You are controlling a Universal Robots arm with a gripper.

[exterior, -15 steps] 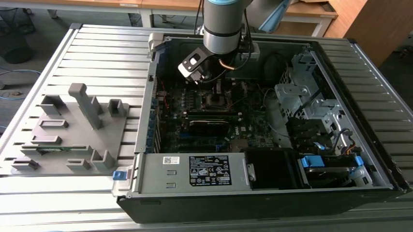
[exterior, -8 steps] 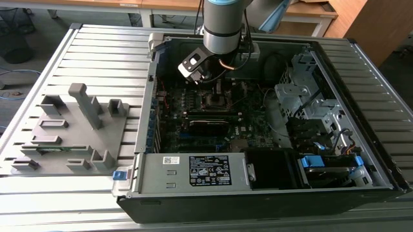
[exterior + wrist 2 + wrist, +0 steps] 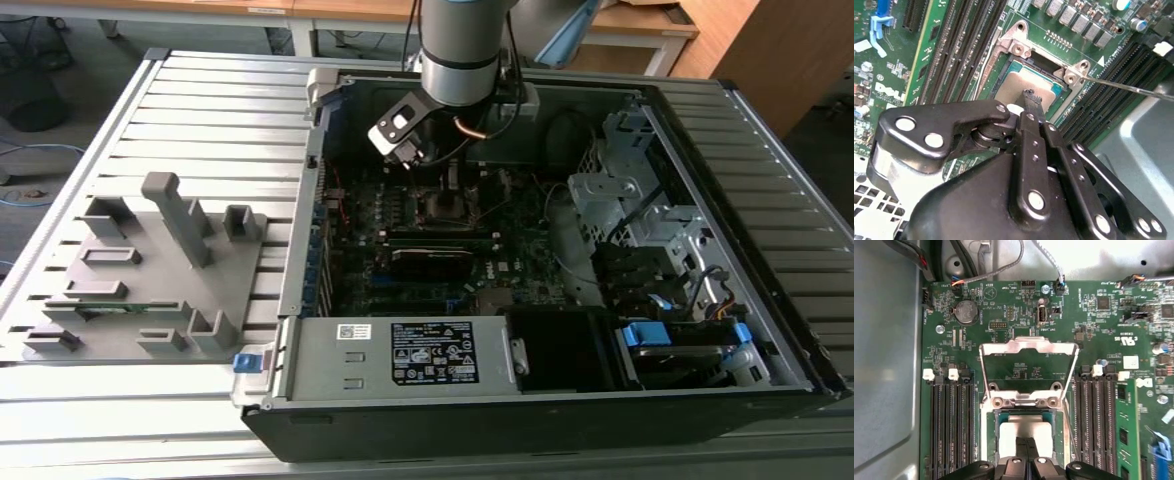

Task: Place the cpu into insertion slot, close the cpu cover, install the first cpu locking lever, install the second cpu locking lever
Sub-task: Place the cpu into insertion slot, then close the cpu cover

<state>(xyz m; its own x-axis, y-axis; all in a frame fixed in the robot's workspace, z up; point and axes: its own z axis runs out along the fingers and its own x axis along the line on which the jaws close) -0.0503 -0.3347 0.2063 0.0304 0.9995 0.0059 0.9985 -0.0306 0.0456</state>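
The arm point(image 3: 461, 50) comes down from the upper centre of the exterior view into an open computer case point(image 3: 747, 130) that lies on a slatted table point(image 3: 200, 90). A grey fixture tray point(image 3: 147, 260) sits on the table toward the exterior view's left, well apart from the arm. Inside the case, the gripper point(image 3: 1026, 444) hangs right over the insertion slot point(image 3: 1004, 402), and in both wrist views its two black fingers point(image 3: 1030, 107) are pressed together with no gap between them. The cpu point(image 3: 1011, 432) lies flat in the slot, grey metal top up, and the joined fingertips come down on the middle of it; I can't tell whether they touch it or stop just above. The cpu cover point(image 3: 1029, 345) is not down: it stands raised on its hinge at the slot's far edge, and green board shows through its square window. A thin metal lever rod point(image 3: 1129, 86) runs out from one corner of the slot, away from the socket frame. Rows of long black memory slots point(image 3: 951, 425) flank the slot on both sides, and a green memory stick point(image 3: 1124, 430) stands in one of them. A round coin battery point(image 3: 966, 311) sits on the board beyond the raised cover.
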